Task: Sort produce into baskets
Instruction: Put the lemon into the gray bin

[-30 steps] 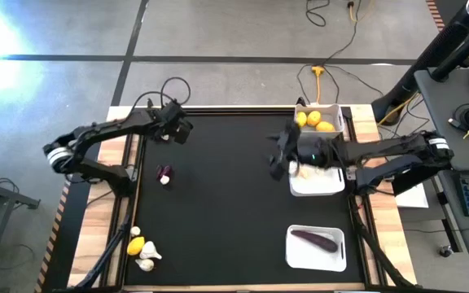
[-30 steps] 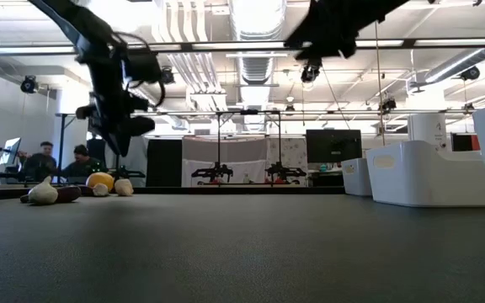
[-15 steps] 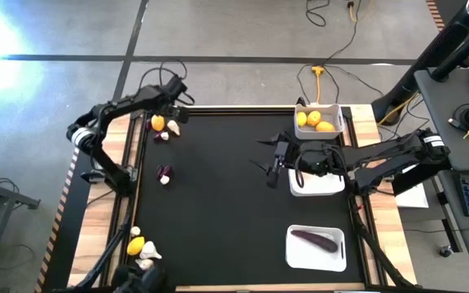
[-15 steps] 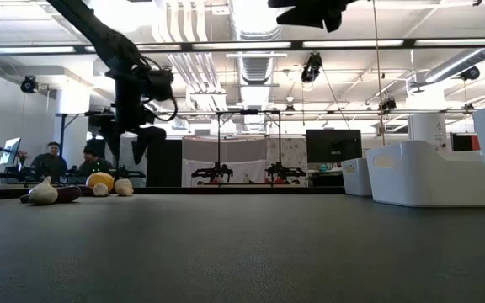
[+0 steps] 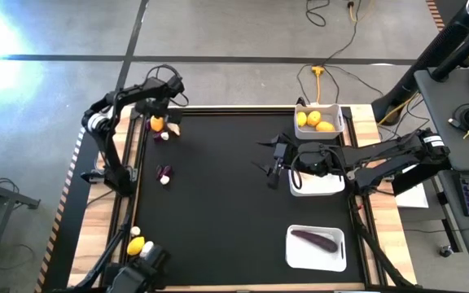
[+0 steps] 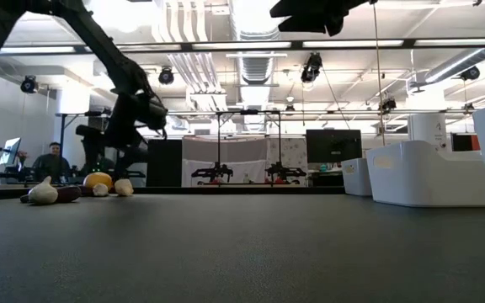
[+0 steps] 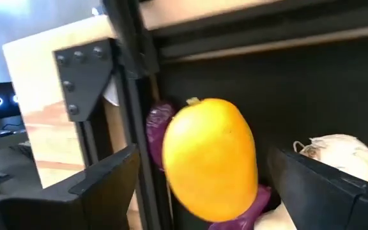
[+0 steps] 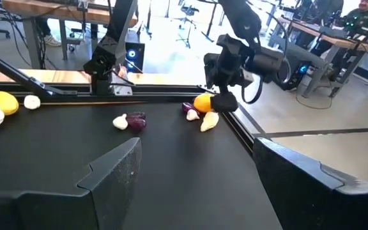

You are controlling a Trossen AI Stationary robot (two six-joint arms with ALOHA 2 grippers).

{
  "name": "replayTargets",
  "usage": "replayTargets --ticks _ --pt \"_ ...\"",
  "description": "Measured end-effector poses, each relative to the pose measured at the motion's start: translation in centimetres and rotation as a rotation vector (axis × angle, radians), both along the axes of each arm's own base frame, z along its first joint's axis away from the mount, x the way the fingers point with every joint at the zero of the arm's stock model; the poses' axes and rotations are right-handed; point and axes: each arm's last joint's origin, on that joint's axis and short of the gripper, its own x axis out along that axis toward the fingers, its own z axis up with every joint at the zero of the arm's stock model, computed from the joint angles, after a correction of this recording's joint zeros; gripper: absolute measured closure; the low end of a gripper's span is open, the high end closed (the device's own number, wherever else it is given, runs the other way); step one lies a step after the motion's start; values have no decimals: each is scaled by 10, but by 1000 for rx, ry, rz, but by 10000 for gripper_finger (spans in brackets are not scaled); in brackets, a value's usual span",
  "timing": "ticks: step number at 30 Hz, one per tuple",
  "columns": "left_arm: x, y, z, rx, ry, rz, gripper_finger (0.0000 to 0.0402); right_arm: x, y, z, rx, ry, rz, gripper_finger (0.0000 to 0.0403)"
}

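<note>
A yellow lemon (image 5: 158, 124) lies on the black mat at the far left corner, with a garlic bulb (image 5: 173, 129) and a purple bit (image 5: 163, 135) beside it. My left gripper (image 7: 203, 185) stands open just over the lemon (image 7: 209, 160), one finger on each side and clear of it. My right gripper (image 5: 272, 159) hangs open above mid-table, left of the middle basket (image 5: 317, 185). The far basket (image 5: 338, 114) holds lemons. An eggplant (image 5: 314, 239) lies in the near basket (image 5: 295, 256).
A purple bit with a garlic bulb (image 5: 164, 173) lies on the mat's left side. A lemon (image 5: 136, 247) and garlic (image 5: 146, 252) sit at the near left corner. The table's raised frame (image 7: 130, 96) runs close behind the far-left lemon. People sit beyond the table (image 6: 53, 160).
My left gripper has swung toward the table's far left corner, opened wide, and come down over the lemon. The lemon, garlic and purple bit have stayed where they were. My right gripper has risen a little and drifted slightly toward the table's left.
</note>
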Motion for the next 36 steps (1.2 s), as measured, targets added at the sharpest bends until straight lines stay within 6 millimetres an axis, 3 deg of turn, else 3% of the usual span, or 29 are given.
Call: replayTargets --ticks 5,12,20,25,30,33,36 --pt "2 1 -22 -67 40 -9 75 0 0 0 1 0 0 115" --pt "8 0 -28 -124 69 -60 81 0 0 0 0 0 0 115" --pt "5 -6 -26 -192 105 -86 175 0 0 0 -15 5 3 119" --pt "13 -9 -2 -150 -8 -150 201 0 0 0 -25 9 6 118" --pt "28 -21 45 -28 -142 -245 191 0 0 0 -34 11 8 124" --pt "52 -47 59 107 -271 -350 186 0 0 0 -48 16 11 128" --pt "86 -85 50 195 -457 -532 190 3 0 -4 -48 31 11 132"
